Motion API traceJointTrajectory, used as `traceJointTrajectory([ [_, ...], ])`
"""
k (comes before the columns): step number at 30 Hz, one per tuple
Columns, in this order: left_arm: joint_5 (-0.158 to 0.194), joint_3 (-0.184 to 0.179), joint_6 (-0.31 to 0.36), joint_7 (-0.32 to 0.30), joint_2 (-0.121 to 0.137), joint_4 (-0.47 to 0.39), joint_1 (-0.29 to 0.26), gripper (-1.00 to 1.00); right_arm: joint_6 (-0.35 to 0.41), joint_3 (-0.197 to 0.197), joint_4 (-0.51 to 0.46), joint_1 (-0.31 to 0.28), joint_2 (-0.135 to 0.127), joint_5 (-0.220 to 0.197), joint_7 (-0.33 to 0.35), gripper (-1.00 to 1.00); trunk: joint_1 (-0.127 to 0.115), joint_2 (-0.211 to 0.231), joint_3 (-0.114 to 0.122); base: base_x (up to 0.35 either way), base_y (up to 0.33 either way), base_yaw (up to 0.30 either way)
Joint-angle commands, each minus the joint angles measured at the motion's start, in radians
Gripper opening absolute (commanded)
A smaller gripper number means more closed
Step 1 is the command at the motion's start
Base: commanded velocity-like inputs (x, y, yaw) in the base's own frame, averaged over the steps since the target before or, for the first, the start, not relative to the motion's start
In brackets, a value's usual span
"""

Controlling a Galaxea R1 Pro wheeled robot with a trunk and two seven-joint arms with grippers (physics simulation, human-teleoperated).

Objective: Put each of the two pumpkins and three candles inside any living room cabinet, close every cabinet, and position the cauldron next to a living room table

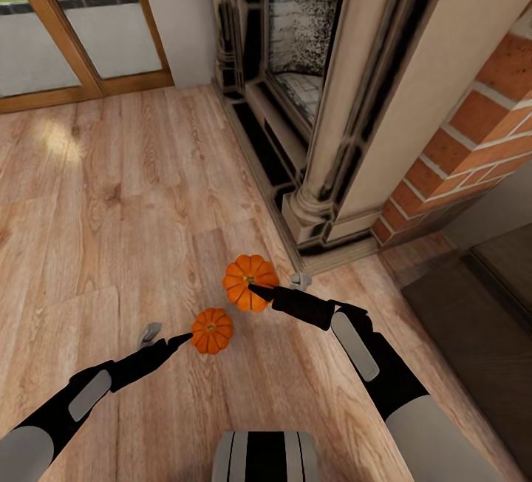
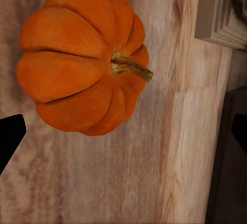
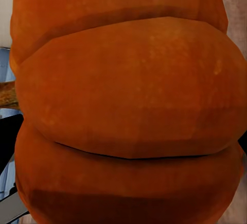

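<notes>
Right tool point(image 1: 258, 290) against larger pumpkin point(image 1: 247, 276); left tool point(image 1: 181, 337) spread, tip touching smaller pumpkin point(image 1: 212, 330).

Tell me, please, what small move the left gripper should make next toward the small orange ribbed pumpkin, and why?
Probably ease the left gripper forward and close it. In the left wrist view the nearer orange ribbed pumpkin lies ahead of the open fingertips, not yet between them. The right gripper already sits against the other orange pumpkin.
</notes>
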Motion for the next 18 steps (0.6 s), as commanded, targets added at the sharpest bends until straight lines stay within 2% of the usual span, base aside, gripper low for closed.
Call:
traceJointTrajectory([
  [1, 0.000, 0.000, 0.000, 0.000, 0.000, 0.000, 0.000, 1.00, -0.001, 0.000, 0.000, 0.000, 0.000, -0.001, 0.000, -1.00, 0.000, 0.000, 0.000, 0.004, -0.004, 0.000],
  [5, 0.000, 0.005, 0.000, 0.006, 0.002, 0.001, 0.000, 1.00, -0.001, 0.000, 0.000, 0.000, 0.000, -0.001, 0.000, -1.00, 0.000, 0.000, 0.000, 0.001, -0.001, 0.000],
  [7, 0.000, 0.019, 0.000, 0.017, 0.002, 0.001, 0.000, 1.00, -0.001, 0.000, 0.000, 0.000, 0.000, -0.001, 0.000, -1.00, 0.000, 0.000, 0.000, 0.000, 0.000, 0.000],
  [12, -0.002, 0.081, 0.000, 0.082, 0.003, 0.001, 0.000, 1.00, -0.001, 0.000, 0.000, 0.000, 0.000, -0.001, 0.000, -1.00, 0.000, 0.000, 0.000, 0.000, 0.000, 0.000],
  [18, -0.003, 0.099, 0.000, 0.107, 0.000, -0.007, 0.000, 1.00, -0.001, 0.000, 0.001, 0.000, 0.001, -0.001, 0.000, -1.00, 0.000, 0.000, 0.000, 0.000, 0.000, 0.000],
])
